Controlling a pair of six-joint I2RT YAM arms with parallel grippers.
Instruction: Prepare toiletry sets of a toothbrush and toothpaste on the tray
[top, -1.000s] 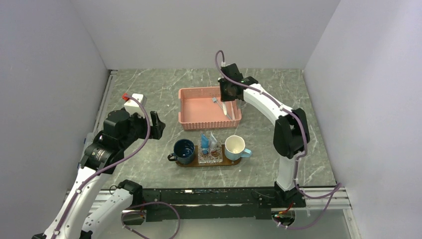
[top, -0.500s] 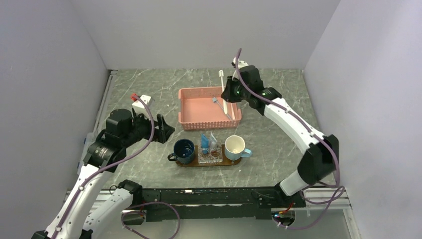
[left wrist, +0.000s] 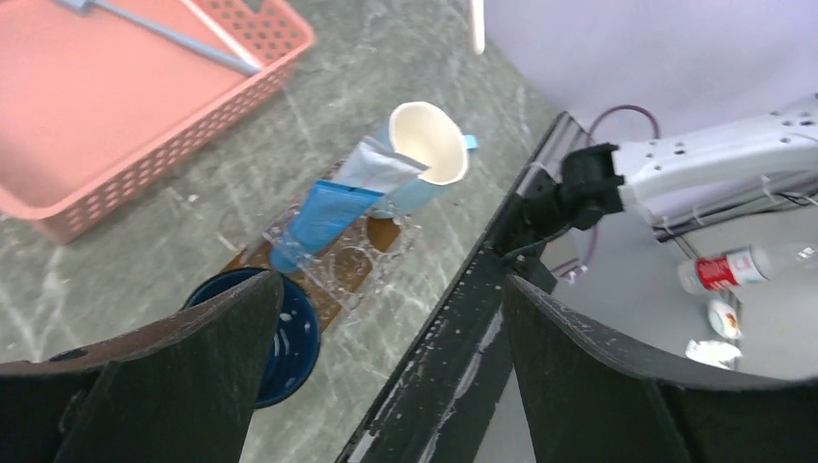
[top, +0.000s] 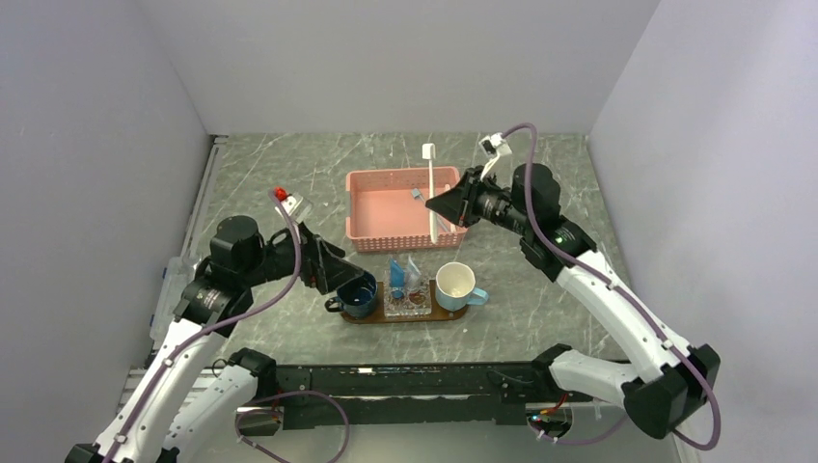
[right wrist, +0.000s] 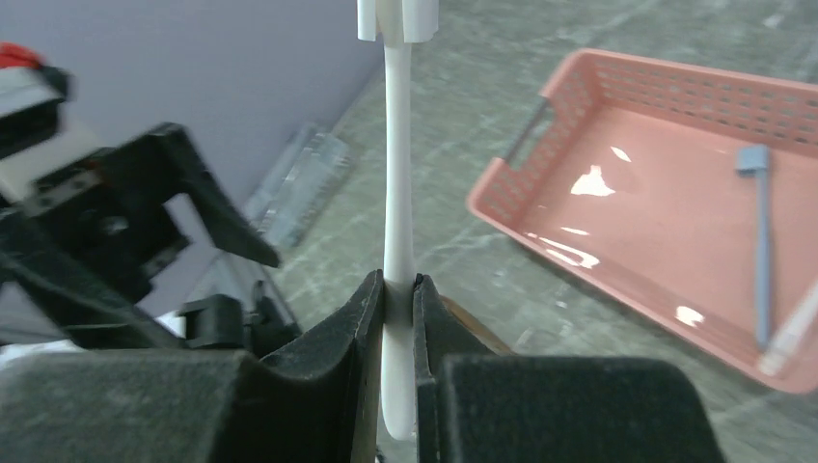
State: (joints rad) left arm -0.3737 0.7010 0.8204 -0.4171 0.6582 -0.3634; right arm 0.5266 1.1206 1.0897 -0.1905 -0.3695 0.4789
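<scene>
My right gripper [top: 443, 205] is shut on a white toothbrush [top: 430, 188], held upright over the near right part of the pink basket. The wrist view shows its handle [right wrist: 398, 193] pinched between the jaws of the right gripper [right wrist: 398, 285], bristle head up. The dark-brown tray [top: 445, 313] carries a dark blue mug [top: 356, 292], a light blue mug [top: 455, 285] and a clear dish with toothpaste [top: 396, 271] leaning in it. My left gripper [top: 340, 270] hangs open just left of the dark blue mug. Between its fingers [left wrist: 391, 282] lies bare table edge; the blue toothpaste [left wrist: 323, 217] lies beyond.
The pink basket [top: 362, 207] stands behind the tray and holds a grey-blue toothbrush [right wrist: 762, 241] and a pale one [right wrist: 791, 338]. A silver tube [left wrist: 378, 164] leans beside the blue one. The black rail of the arm bases [left wrist: 463, 328] runs along the near edge.
The right arm has lifted the white toothbrush out of the basket. The left arm has moved right, up to the dark blue mug, its jaws slightly wider.
</scene>
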